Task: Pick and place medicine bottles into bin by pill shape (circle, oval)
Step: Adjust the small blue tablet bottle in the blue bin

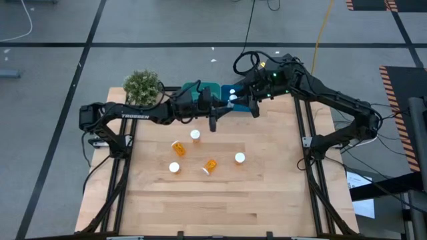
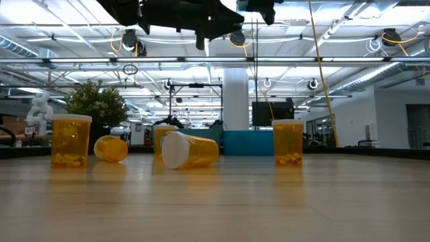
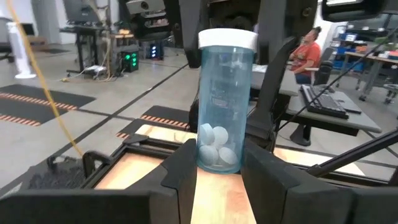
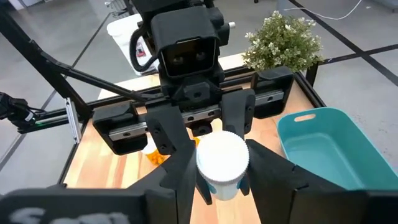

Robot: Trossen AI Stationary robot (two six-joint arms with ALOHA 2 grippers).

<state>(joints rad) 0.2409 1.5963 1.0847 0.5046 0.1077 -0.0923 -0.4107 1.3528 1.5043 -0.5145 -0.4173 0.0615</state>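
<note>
From above, 5 medicine bottles (image 1: 209,166) are on the tabletop (image 1: 220,200) near the teal bin (image 1: 200,90). In the left wrist view, both end effectors are pinching 1 clear bottle (image 3: 224,106) holding round white pills. In the right wrist view, the right end effector (image 4: 217,177) and the left end effector (image 4: 202,134) are gripping it beside the bin.

A grey floor (image 1: 53,133) crossed by dark lines surrounds the wooden bench (image 1: 220,193). Beyond it stand a white column (image 2: 235,101), ceiling lights, desks, and a seated person (image 3: 306,55).
</note>
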